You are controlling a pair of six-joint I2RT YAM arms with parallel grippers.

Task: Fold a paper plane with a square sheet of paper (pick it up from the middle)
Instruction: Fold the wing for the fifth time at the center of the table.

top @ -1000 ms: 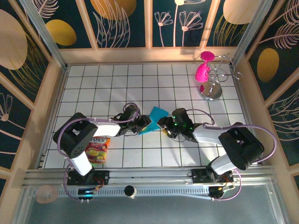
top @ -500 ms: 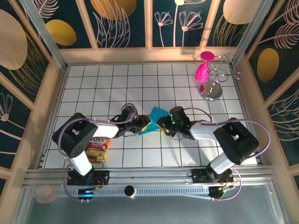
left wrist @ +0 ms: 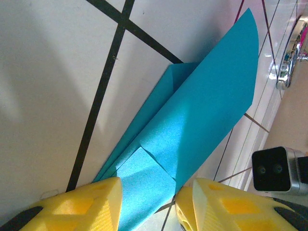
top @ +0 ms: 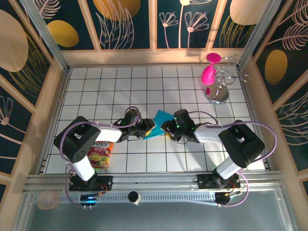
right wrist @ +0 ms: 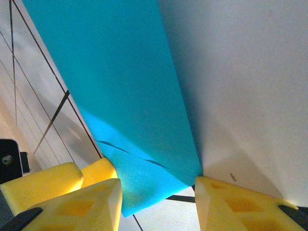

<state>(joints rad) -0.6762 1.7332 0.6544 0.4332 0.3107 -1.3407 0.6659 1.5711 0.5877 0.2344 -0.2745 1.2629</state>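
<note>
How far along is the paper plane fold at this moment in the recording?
Done: the blue sheet of paper sits mid-table already creased, with overlapping flaps along its length in the left wrist view. In hand: the left pincer and right pincer stand open astride opposite ends of it. Left: it looks like a narrow folded strip, not a finished plane; wing folds seem to remain.

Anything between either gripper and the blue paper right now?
Nothing visible. The folded blue paper sits between the open jaws of both the left gripper and the right gripper, which meet it from opposite sides.
</note>
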